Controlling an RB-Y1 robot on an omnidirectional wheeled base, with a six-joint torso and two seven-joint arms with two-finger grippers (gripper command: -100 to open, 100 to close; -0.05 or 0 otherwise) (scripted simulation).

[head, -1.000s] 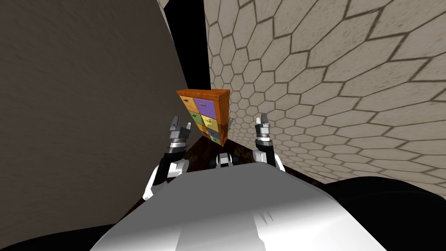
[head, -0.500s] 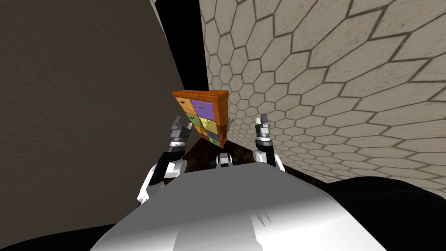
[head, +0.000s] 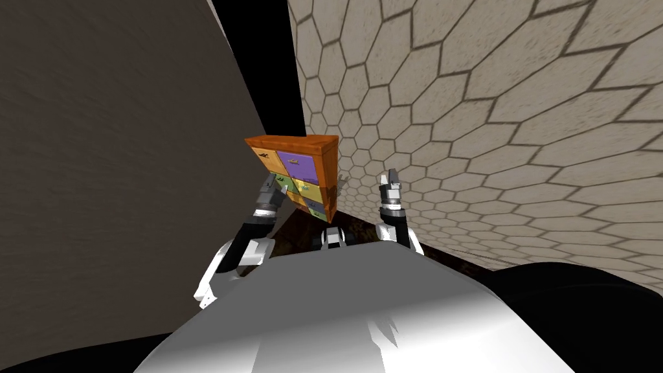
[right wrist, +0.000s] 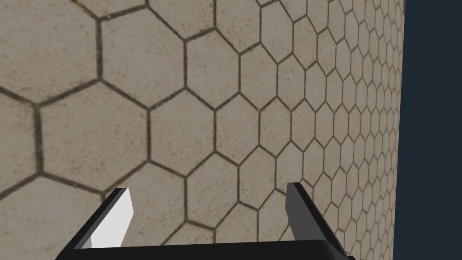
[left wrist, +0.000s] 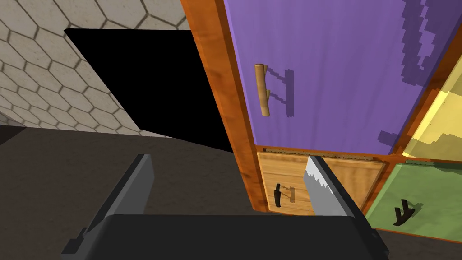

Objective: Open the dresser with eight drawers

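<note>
The dresser point(head: 294, 169) has an orange-brown frame and drawers in purple, tan, yellow and green, and stands on the floor in the corner ahead. My left gripper point(head: 274, 186) is open at its front left edge, touching nothing. In the left wrist view the open left gripper point(left wrist: 228, 159) points at the frame edge, with one finger point(left wrist: 321, 189) in front of the tan drawer point(left wrist: 291, 174) and its dark handle point(left wrist: 277, 195). Beyond it is the purple drawer point(left wrist: 338, 72) with a wooden bar handle point(left wrist: 261, 90). My right gripper point(head: 390, 179) is held up to the dresser's right, open and empty point(right wrist: 208, 189).
A hexagon-tiled wall point(head: 492, 123) runs along the right, close to the dresser's side. A plain brown-grey wall point(head: 116, 162) stands on the left. Between them behind the dresser is a black area point(head: 256, 58). Dark floor point(head: 294, 226) lies in front of the dresser.
My left arm has reached forward and its gripper now overlaps the dresser's front left. The head view has shifted slightly. The right arm has held still.
</note>
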